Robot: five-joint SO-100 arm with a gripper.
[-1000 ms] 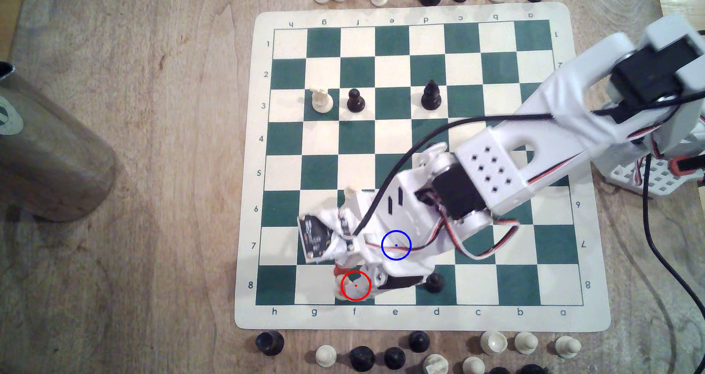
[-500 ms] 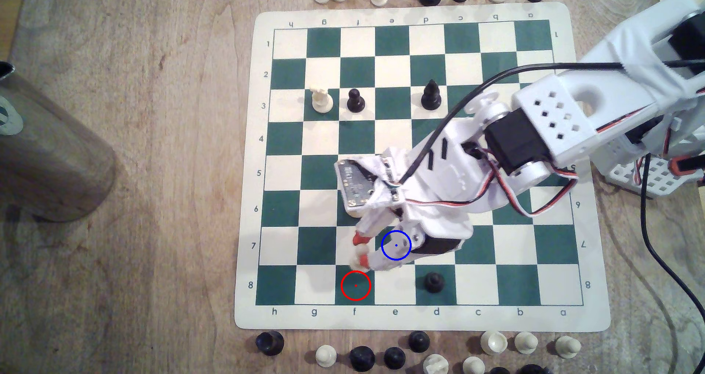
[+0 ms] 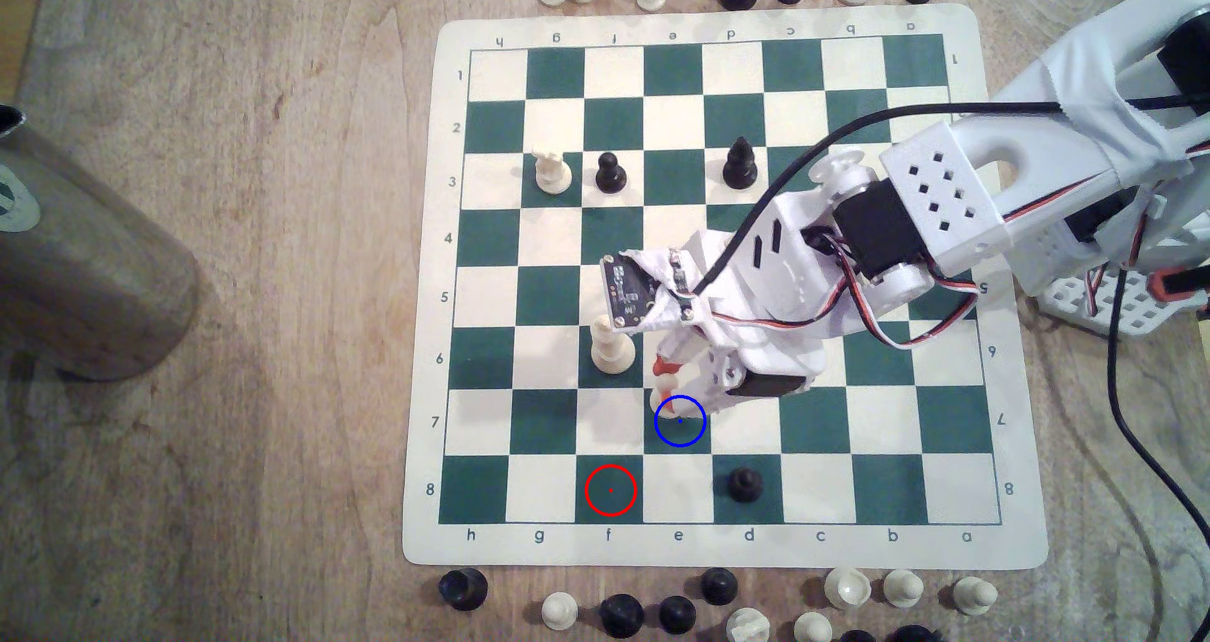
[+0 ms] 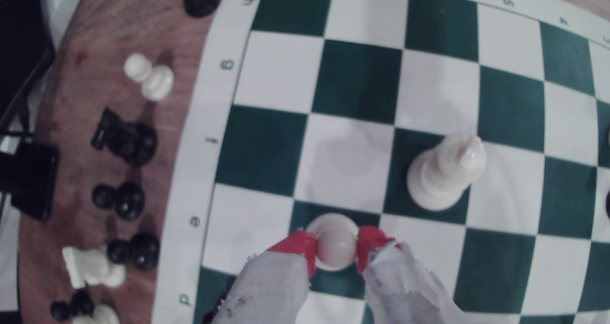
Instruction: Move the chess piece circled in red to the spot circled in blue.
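Gripping: the jaws (image 4: 336,249) pinch the round head of the cream pawn (image 4: 336,248) between two red fingertips (image 4: 298,246); in the exterior view the jaws (image 3: 666,383) sit at the upper rim of the blue ring.
Pawn position: its flared base shows over a dark green square in the wrist view; whether it touches the board cannot be told.
Target spot: the green square with the blue ring (image 3: 684,436), row 7, column e, lies directly under the fingertips.
Red ring: the green square with the red ring (image 3: 611,490), row 8, column f, at about 7 o'clock from the blue ring, carries no piece.
Neighbours: a taller cream piece (image 3: 611,346) stands at 10 o'clock from the blue ring, one square diagonally away; a black pawn (image 3: 744,483) stands at 4 o'clock, one square diagonally away.
Board: the green-and-cream mat (image 3: 1021,537) lies flat on the wooden bench (image 3: 294,419).
Arm: the white arm (image 3: 930,190) reaches in from 2 o'clock.
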